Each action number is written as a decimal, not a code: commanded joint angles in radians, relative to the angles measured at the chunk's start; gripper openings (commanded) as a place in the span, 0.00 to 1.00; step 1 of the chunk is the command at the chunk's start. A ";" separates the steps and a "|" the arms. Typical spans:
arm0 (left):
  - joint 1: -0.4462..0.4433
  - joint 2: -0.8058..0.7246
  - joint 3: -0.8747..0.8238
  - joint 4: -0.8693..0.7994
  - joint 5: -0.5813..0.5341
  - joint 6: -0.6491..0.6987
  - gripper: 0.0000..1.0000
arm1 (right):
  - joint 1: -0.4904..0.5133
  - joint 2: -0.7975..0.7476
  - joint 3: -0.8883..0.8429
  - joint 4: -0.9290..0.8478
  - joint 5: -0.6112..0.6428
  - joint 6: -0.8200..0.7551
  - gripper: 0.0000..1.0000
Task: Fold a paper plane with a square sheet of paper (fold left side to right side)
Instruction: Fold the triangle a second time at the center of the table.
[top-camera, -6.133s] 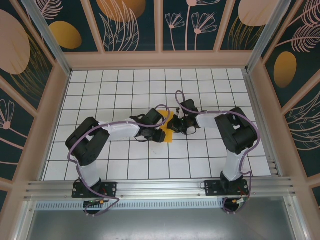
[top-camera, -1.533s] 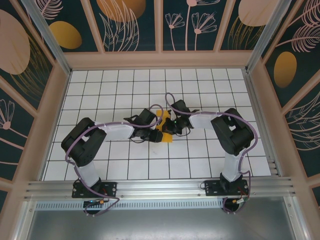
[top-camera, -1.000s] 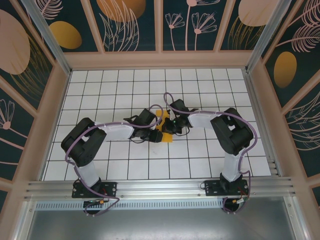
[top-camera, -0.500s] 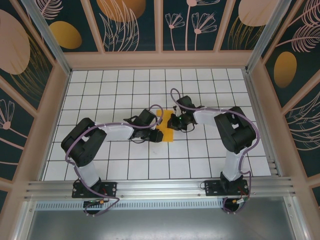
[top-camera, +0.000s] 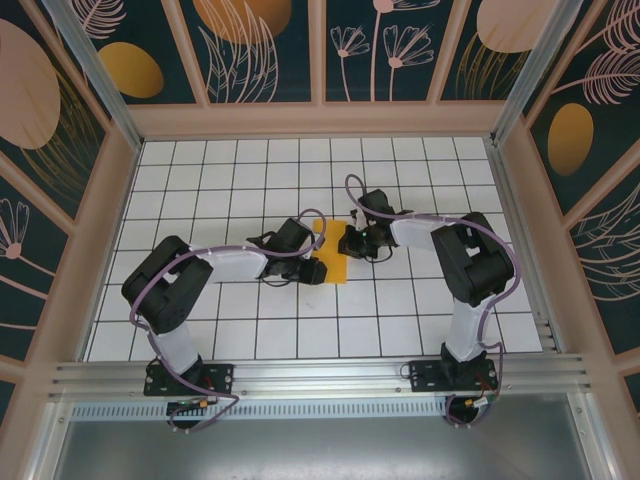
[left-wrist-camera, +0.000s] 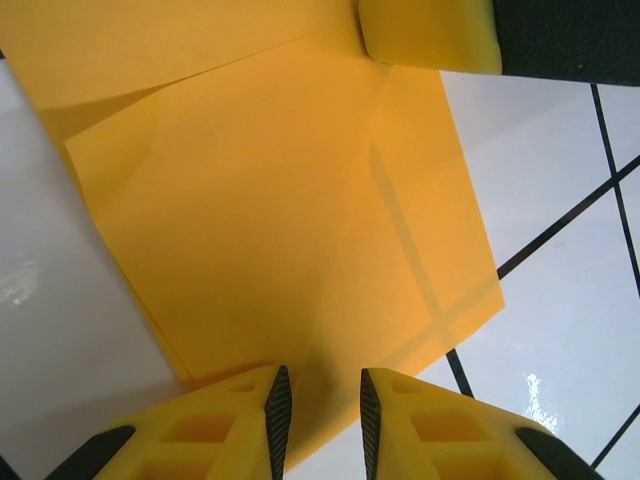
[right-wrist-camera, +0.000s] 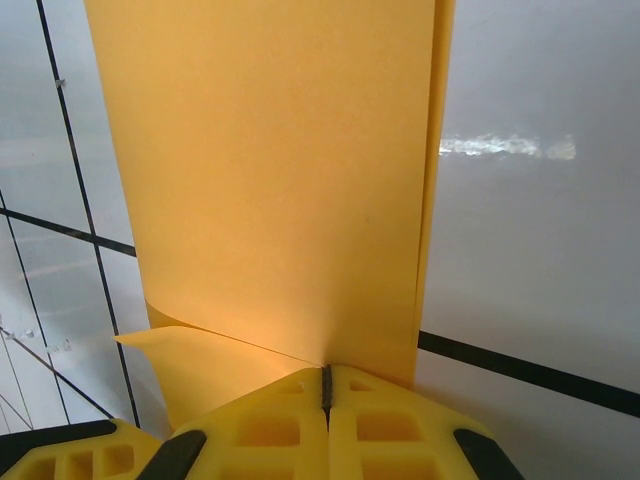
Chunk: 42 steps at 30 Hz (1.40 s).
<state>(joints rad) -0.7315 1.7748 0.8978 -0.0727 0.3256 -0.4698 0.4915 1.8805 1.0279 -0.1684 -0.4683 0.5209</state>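
Moved: my right claw (top-camera: 360, 243) has pulled right, off the middle of the paper (top-camera: 334, 254), and I see more orange bared.
Left claw (left-wrist-camera: 320, 385): jaws a narrow slit apart, tips at the paper's near-left edge, orange showing through the slit.
Paper: middle of the table (top-camera: 200, 200), between my two claws, folded double into a strip, one lower flap curling.
Right claw: jaws pressed tight together on the paper's right edge, the top layer running out from the seam.

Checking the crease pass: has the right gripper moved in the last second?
Yes: the right gripper has shifted right across the grid, off the paper's middle to its right edge.
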 joint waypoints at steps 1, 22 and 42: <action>-0.002 -0.027 0.036 -0.125 0.009 -0.008 0.30 | -0.028 0.024 -0.004 -0.059 0.105 -0.023 0.07; 0.023 0.123 0.285 -0.123 0.092 0.052 0.28 | -0.013 0.025 -0.025 -0.048 0.095 -0.007 0.06; 0.028 0.178 0.193 -0.098 0.103 0.051 0.22 | -0.011 0.030 -0.017 -0.065 0.109 -0.011 0.07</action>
<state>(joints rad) -0.7113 1.9461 1.1248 -0.1658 0.4156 -0.4385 0.4858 1.8805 1.0275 -0.1654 -0.4603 0.5213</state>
